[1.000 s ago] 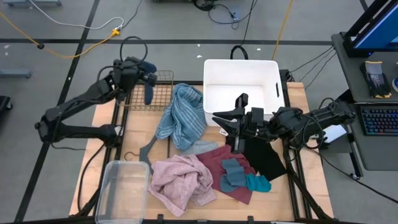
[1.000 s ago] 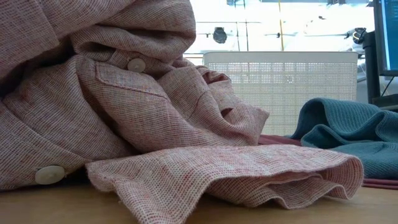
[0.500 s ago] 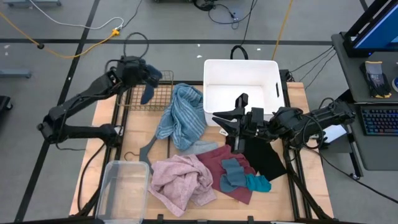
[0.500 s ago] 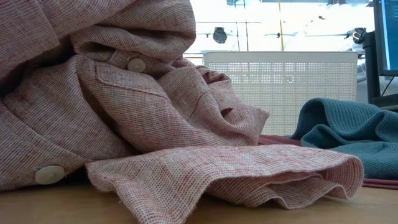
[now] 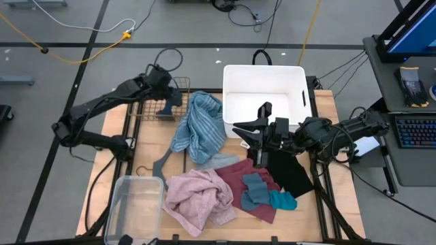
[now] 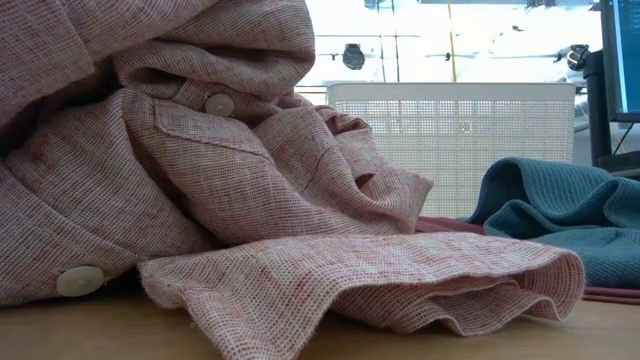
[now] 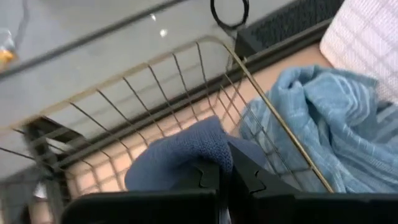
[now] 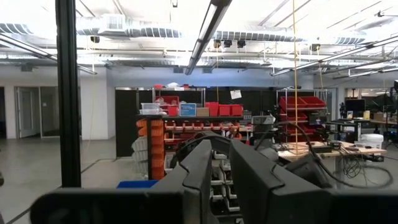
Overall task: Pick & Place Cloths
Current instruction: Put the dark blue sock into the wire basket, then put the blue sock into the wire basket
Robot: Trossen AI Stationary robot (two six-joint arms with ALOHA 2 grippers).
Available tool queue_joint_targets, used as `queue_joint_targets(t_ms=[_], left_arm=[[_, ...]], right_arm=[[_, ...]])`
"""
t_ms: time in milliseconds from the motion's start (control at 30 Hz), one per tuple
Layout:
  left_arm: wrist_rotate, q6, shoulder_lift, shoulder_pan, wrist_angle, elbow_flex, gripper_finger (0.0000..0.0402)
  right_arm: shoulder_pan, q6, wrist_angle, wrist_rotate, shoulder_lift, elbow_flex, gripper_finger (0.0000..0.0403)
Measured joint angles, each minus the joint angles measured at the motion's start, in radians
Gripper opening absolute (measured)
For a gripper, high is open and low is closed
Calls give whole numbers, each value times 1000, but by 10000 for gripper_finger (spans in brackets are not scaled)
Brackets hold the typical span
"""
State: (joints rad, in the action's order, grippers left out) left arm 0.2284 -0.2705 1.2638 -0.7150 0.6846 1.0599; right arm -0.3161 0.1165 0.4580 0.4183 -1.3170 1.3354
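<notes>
Navy cloth point(image 7: 186, 152) pinched in left gripper point(image 7: 225, 180) over the wire basket point(image 5: 178, 85): lower inside its rim, then release; right gripper point(image 5: 262, 129) parked near-closed, empty.

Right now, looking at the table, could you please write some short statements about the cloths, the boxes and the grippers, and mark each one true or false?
1. The left gripper holds a navy cloth over the wire basket. True.
2. The white bin is full of cloths. False: no cloth shows inside it.
3. The pink cloth lies beside the clear plastic box. True.
4. The blue-striped towel lies inside the wire basket. False: it lies on the table between the basket and the white bin.
</notes>
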Motion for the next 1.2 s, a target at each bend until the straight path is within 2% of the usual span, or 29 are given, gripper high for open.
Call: queue_joint_targets(t_ms=[267,567,733,1000,1100,1200], left_arm=[[-71,-41,103,-28,17,0,0],[-157,-43,124,-61,16,0,15],[-159,-47,124,-62,21,0,52],[-187,-49,114,-63,22,0,155],[-249,-78,67,-66,18,0,180],[-280,-115,-13,-55,16,0,183]], right_arm=[[0,0,0,0,0,0,54],[0,0,0,0,0,0,54],[0,0,0,0,0,0,54],[0,0,0,0,0,0,54],[0,0,-14,0,0,0,54],[0,0,-48,-1,0,0,54]])
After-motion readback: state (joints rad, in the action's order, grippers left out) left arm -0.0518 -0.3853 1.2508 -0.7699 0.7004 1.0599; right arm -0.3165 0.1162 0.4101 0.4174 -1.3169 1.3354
